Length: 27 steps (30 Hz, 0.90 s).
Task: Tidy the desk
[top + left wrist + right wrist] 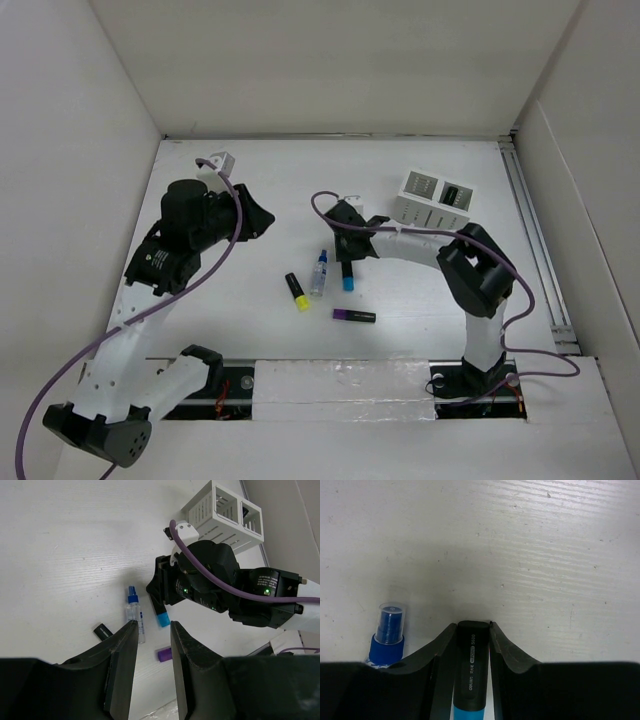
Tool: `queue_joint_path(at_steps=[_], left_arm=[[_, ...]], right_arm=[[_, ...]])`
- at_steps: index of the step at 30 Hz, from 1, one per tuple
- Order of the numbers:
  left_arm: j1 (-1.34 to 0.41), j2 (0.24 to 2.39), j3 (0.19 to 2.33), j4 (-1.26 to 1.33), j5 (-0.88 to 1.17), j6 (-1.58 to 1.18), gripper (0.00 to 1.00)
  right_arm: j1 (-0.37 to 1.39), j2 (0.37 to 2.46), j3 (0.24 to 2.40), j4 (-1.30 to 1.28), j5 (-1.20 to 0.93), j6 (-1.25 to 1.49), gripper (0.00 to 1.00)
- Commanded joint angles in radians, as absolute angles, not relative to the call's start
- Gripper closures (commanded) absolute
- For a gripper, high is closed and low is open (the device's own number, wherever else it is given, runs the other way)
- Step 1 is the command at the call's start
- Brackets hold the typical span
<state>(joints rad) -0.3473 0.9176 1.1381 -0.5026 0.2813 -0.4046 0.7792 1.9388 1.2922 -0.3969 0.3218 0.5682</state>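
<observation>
Right fingers low around blue highlighter

The right arm stretches left from a bent elbow, and the right hand is clamped on a blue highlighter. The left arm is folded high. The left hand is empty, its fingers narrowly parted and aimed toward the right hand.
</observation>
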Motion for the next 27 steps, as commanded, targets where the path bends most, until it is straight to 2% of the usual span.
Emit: queue_joint_path(at_steps=[1,12,18,23,27], left_arm=[[-0.353,0.925,1.158,-0.485,0.276,-0.391,0.72],[-0.353,0.992,1.181,-0.427,0.319,-0.396,0.72],[-0.353,1.017,1.172,-0.388,0.356,-0.411,0.71],[-0.374,1.020,1.167,-0.362,0.344,-0.428,0.69],[-0.374,1.035,1.158,-0.309,0.443,-0.451,0.66]], right_arm=[[0.776,1.849,1.282,-0.408,0.373,0.588,0.80],[0.634,1.617,1.365,-0.413,0.379,0.505,0.85],[0.335,1.477,1.385,-0.390,0.327,0.430,0.84],[0.093,1.494,1.410,-0.364,0.304,0.397,0.84],[-0.015,1.555,1.450,-0.357,0.316,0.391,0.84]])
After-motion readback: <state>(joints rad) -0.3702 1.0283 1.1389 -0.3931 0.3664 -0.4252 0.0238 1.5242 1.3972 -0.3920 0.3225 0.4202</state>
